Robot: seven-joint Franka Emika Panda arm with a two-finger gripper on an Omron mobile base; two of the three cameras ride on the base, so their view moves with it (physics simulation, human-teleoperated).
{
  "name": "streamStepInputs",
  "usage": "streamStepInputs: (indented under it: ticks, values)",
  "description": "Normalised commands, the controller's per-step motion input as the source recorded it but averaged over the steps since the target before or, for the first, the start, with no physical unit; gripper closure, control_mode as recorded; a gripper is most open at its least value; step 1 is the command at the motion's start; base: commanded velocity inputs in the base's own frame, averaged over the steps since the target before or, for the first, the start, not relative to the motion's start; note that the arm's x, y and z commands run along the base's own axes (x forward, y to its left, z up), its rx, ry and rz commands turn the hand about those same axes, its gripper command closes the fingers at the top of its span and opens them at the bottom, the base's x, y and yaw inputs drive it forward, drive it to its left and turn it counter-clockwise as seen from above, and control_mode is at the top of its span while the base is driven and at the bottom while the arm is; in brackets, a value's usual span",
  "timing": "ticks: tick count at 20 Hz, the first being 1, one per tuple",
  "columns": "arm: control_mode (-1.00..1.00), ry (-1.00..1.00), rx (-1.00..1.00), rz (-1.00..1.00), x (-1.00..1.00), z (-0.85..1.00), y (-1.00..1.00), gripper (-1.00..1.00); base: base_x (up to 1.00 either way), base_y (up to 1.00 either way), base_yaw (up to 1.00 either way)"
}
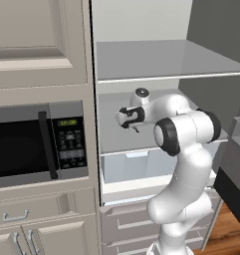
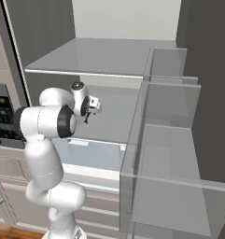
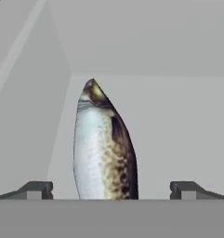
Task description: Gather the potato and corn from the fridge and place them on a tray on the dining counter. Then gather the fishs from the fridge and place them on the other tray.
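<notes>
One fridge [image 1: 141,60] stands open beside the microwave [image 1: 39,144], the arm reaching onto its middle shelf [image 2: 111,119]. There a fish [image 3: 104,148] lies lengthwise, narrow end pointing away, between the spread end effector [image 3: 111,189] fingertips [image 3: 36,189].

We are in a home kitchen: a built-in microwave [image 1: 39,142] sits among beige panelled cabinets [image 1: 37,40] (drawers below), beside an open fridge [image 2: 132,60] with glass shelves.
</notes>
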Motion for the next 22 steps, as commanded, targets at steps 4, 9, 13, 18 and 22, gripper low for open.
streamStepInputs:
  ticks: [4,9,13,18,22]
  values:
    - [-1.00,0.00,0.00,0.00,0.24,-0.26,0.00,-1.00,0.00,0.00,0.00]
    - [-1.00,0.00,0.00,0.00,0.02,-0.02,0.00,1.00,0.00,0.00,0.00]
    - [-1.00,-0.06,-0.03,-0.03,-0.05,0.02,0.04,1.00,0.00,0.00,0.00]
    - [-1.00,-0.17,-0.03,-0.06,-0.72,0.32,0.00,1.00,0.00,0.00,0.00]
    - [-1.00,0.00,0.05,-0.10,-1.00,0.68,-0.07,1.00,0.00,0.00,0.00]
